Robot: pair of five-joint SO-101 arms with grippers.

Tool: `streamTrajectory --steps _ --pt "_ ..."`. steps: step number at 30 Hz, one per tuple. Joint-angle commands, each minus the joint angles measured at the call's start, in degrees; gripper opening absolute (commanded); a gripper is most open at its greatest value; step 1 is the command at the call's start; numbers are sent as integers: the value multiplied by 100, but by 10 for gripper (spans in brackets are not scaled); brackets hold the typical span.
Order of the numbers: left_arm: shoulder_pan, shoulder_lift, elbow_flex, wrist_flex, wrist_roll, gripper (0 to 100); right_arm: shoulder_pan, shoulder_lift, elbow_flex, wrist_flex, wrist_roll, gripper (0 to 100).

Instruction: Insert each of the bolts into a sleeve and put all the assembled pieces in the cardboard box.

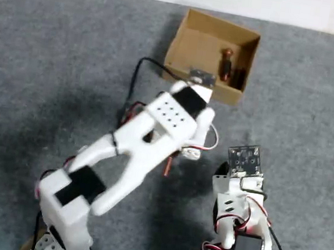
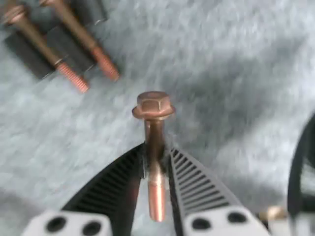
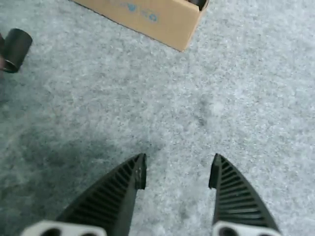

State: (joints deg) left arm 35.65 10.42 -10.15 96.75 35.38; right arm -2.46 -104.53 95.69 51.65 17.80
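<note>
My left gripper [image 2: 156, 150] is shut on the shank of a copper bolt [image 2: 153, 105], whose hex head points away over the grey carpet. Beyond it lie two bolts [image 2: 74, 34] beside black sleeves [image 2: 29, 54]. In the high view the left arm [image 1: 153, 135] stretches toward the cardboard box [image 1: 217, 24], and a copper tip [image 1: 167, 166] peeks out beneath it. Inside the box lies one bolt in a sleeve [image 1: 227, 64], with another dark piece beside it. My right gripper [image 3: 177, 169] hangs open above bare carpet, with nothing between its fingers. A loose black sleeve [image 3: 15, 43] lies off to its side.
The right arm [image 1: 240, 202] stands folded near the front edge, to the right of the left arm. A corner of the cardboard box [image 3: 147, 17] lies ahead of the right gripper. Grey carpet covers the whole table.
</note>
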Motion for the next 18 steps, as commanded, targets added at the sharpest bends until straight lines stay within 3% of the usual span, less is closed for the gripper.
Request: streamTrajectory --steps 1,4,11,18 --pt "-154 -989 136 220 -457 4 -22 -66 198 -224 79 195" --pt "-409 -1666 541 202 -941 4 -22 -66 198 -224 79 195" --pt "-1516 -3257 1763 62 -1327 4 -40 -66 207 -233 79 195" --pt "-2229 -5332 3952 -976 -1916 4 -40 -66 286 -312 79 195"
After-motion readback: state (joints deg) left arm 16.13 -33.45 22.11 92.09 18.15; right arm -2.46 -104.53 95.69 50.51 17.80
